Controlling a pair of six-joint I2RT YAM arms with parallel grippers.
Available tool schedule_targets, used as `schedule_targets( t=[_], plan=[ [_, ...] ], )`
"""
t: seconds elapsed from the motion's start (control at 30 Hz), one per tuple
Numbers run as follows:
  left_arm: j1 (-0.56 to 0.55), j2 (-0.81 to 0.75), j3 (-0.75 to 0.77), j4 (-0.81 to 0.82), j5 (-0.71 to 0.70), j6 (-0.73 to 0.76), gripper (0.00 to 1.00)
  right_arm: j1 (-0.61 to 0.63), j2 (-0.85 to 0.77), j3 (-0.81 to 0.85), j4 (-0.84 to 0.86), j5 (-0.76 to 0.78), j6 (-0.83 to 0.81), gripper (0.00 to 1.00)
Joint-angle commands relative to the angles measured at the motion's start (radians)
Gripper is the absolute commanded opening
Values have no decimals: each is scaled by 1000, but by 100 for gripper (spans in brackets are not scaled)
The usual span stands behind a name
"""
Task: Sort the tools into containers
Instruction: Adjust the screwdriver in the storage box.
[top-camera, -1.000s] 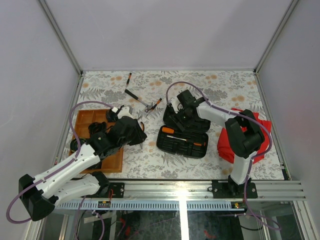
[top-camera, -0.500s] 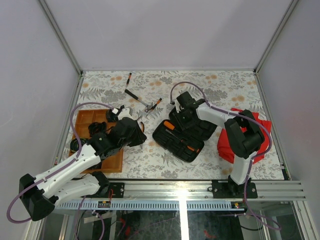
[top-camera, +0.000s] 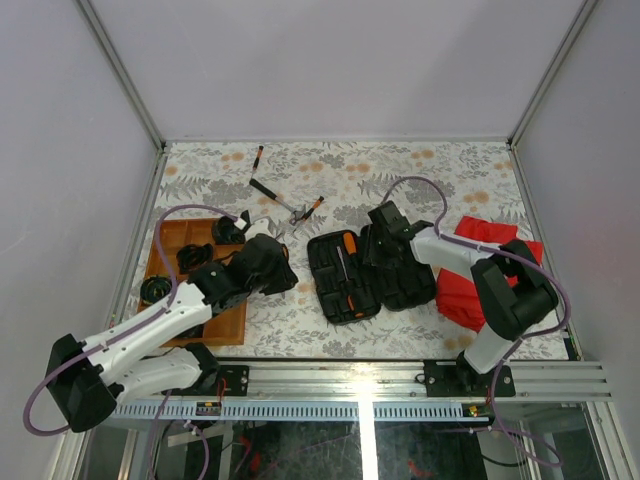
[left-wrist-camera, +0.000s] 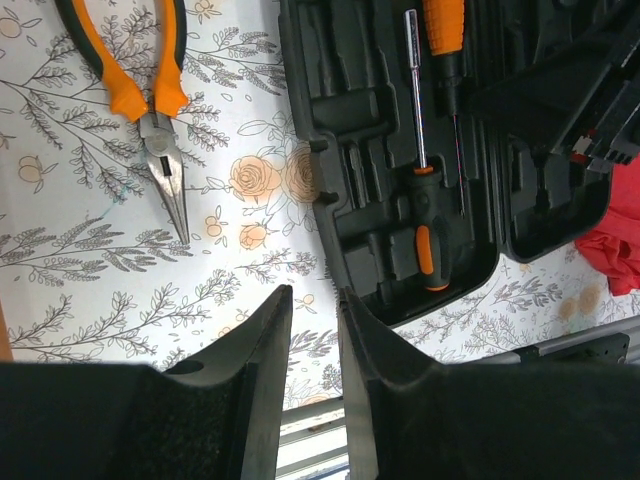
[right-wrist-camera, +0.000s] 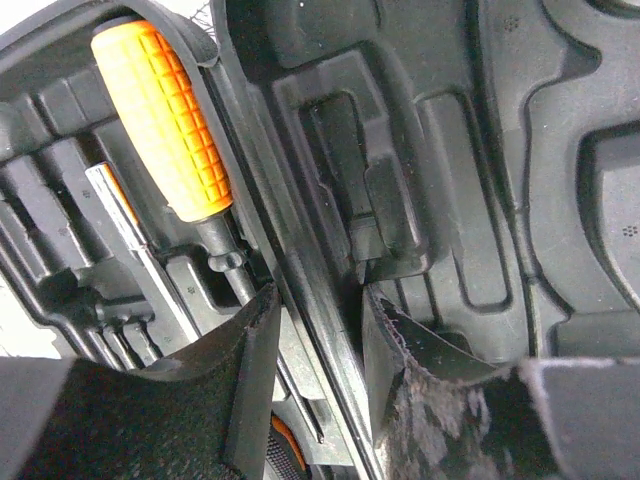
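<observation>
The black tool case (top-camera: 342, 285) lies open in the middle of the table. In its left half rest an orange-handled screwdriver (left-wrist-camera: 445, 25) and a smaller driver (left-wrist-camera: 422, 225). My right gripper (top-camera: 376, 246) is over the fold, shut on the ridge (right-wrist-camera: 300, 250) between the halves beside that orange handle (right-wrist-camera: 165, 120). My left gripper (left-wrist-camera: 315, 300) hovers left of the case, narrowly open and holding nothing. Orange-handled pliers (left-wrist-camera: 150, 90) lie on the cloth beside it. A hammer (top-camera: 270, 192) and two screwdrivers (top-camera: 257, 157) (top-camera: 313, 208) lie at the back. The wooden tray (top-camera: 165, 235) is at the left.
A red cloth (top-camera: 490, 262) is bunched right of the case, under the right arm. The tray's compartments hold dark items (top-camera: 190, 255). A metal rail (top-camera: 400, 378) runs along the near edge, and grey walls close in the sides.
My right gripper has narrowed on the case and swung it round. The case now lies opened flat, its halves side by side. The right arm shifted rightward; the left arm barely moved.
</observation>
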Motion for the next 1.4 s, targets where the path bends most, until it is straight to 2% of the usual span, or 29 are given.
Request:
schedule_targets(
  t=[0.0, 0.13, 0.3, 0.53, 0.73, 0.97, 1.2, 1.37],
  plan=[
    [10, 35, -4, 81, 39, 31, 23, 3, -57, -91, 34, 45, 230, 36],
    [9, 67, 8, 96, 55, 44, 23, 3, -74, -99, 41, 34, 240, 44],
    [10, 90, 13, 103, 64, 56, 23, 2, -115, -39, -55, 107, 140, 53],
    [11, 89, 3, 103, 63, 56, 23, 3, -127, 99, -153, 162, -187, 54],
    [10, 79, -5, 97, 62, 47, 22, 2, 8, 256, -192, 89, -439, 53],
    [11, 65, -8, 78, 58, 38, 22, -4, 135, 361, -225, -15, -569, 54],
    [11, 54, -18, 69, 53, 31, 22, -6, 131, 329, -241, -62, -640, 67],
    [11, 64, -17, 73, 58, 30, 22, -6, 111, 300, -273, -105, -683, 67]
  ],
)
